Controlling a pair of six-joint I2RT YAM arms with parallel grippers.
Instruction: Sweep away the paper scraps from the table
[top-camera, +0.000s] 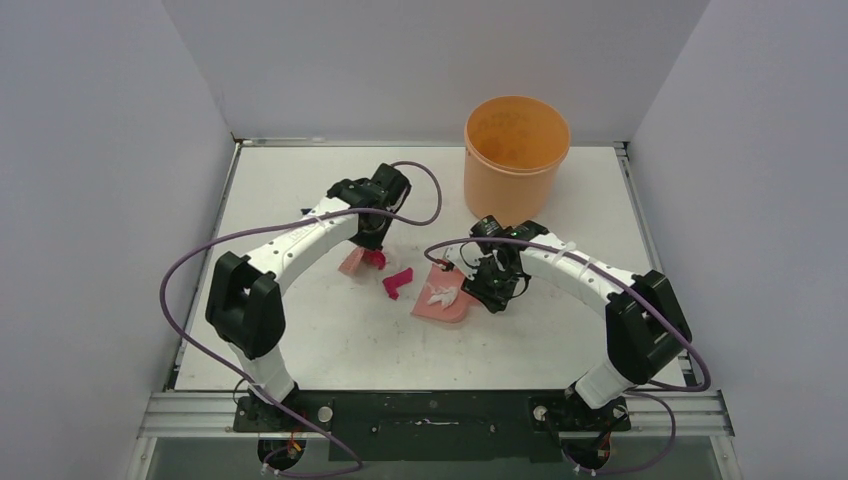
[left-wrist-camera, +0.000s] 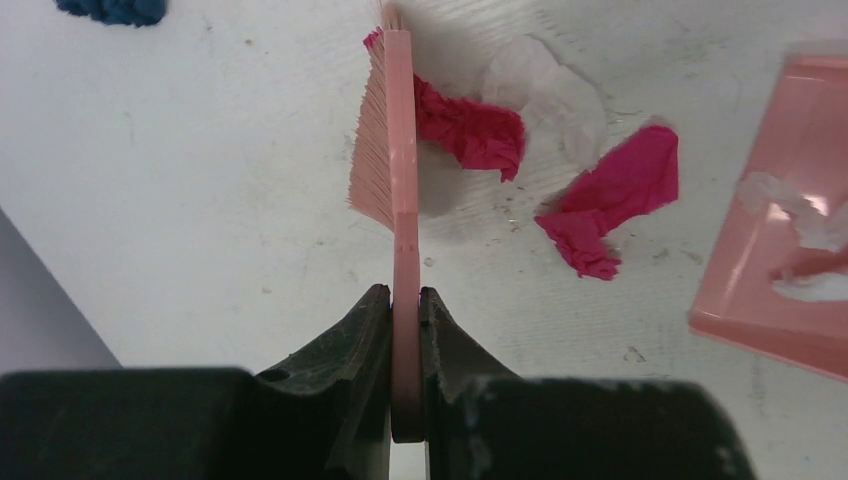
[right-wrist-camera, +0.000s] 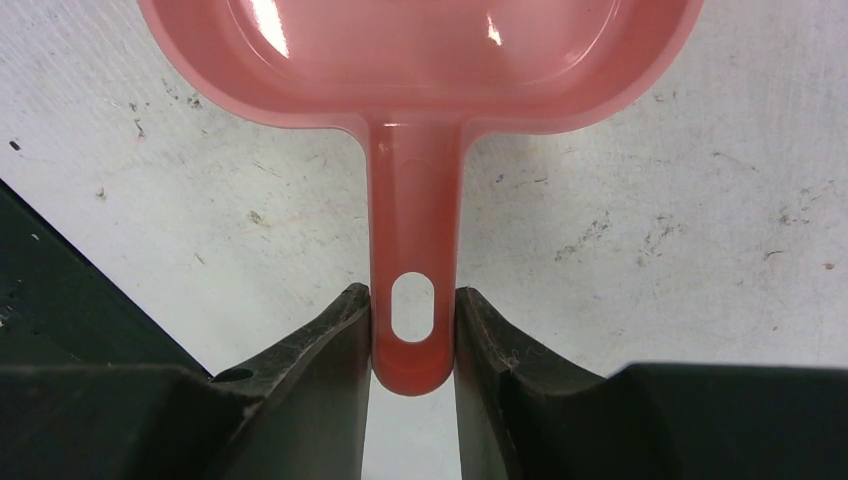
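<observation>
Table (top-camera: 330, 350) white, scuffed; walls (top-camera: 100, 150) grey.

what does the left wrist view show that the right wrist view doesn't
Only the left wrist: the left claw shut on the pink brush, and paper scraps on the table: two magenta, one white, a dark blue one at the top edge, plus white bits in the dustpan. Only the right wrist: the right claw shut on the dustpan's handle, with its hanging hole. Both: the pink dustpan and the scuffed white table.
</observation>
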